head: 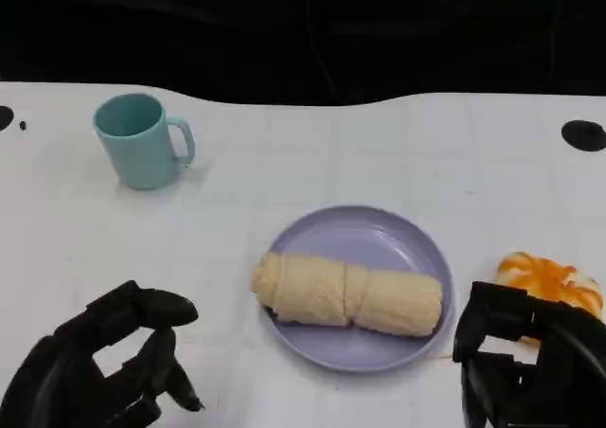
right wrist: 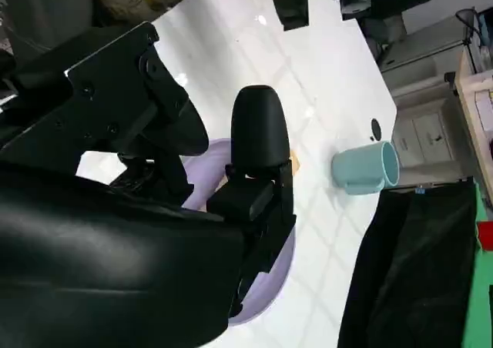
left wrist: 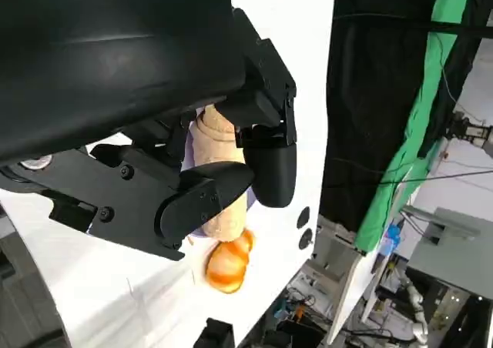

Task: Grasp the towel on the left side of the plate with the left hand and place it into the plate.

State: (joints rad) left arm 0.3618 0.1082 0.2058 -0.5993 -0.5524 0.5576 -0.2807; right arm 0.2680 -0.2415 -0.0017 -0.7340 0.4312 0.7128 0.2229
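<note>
A rolled cream towel (head: 348,294) lies across the lavender plate (head: 379,234) in the middle of the table, its left end poking over the rim. My left hand (head: 99,366) hovers at the lower left, apart from the plate, fingers slightly apart and holding nothing. My right hand (head: 530,366) sits at the lower right beside the plate, fingers apart and empty. The left wrist view shows the towel (left wrist: 219,144) beyond my left hand's fingers (left wrist: 208,198). The plate (right wrist: 269,286) shows past my right hand's fingers (right wrist: 258,136) in the right wrist view.
A teal mug (head: 142,141) stands at the back left, also visible as the mug (right wrist: 367,167) in the right wrist view. An orange-and-white object (head: 549,278) lies right of the plate, partly behind my right hand. The table's far edge meets a dark backdrop.
</note>
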